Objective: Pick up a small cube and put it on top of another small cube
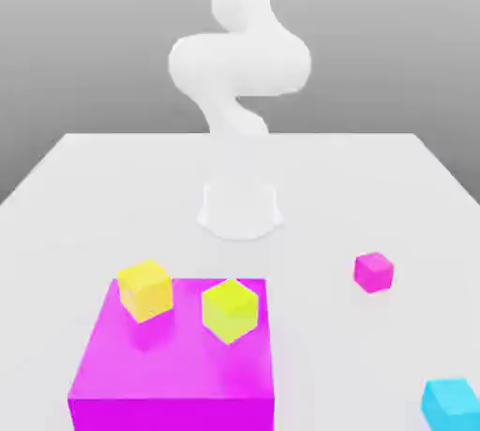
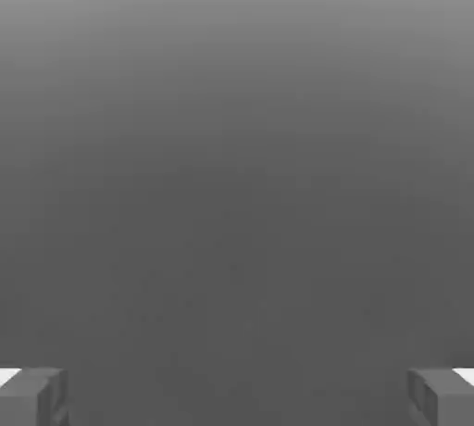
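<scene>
Open gripper (image 2: 238, 398), cubes well apart from it.
In the exterior view, a blue cube (image 1: 452, 408) lies near right on the table (image 1: 328, 345); near left, a magenta box (image 1: 169, 368) bears a lime cube (image 1: 231, 310) on its right and a yellow cube (image 1: 145, 290) on its left; a smaller pink cube (image 1: 374, 272) lies farther right; the white arm (image 1: 239, 64) rises at the far middle.

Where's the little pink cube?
In the exterior view, the small pink cube sits on the table toward the right, farther back than the blue cube.
</scene>
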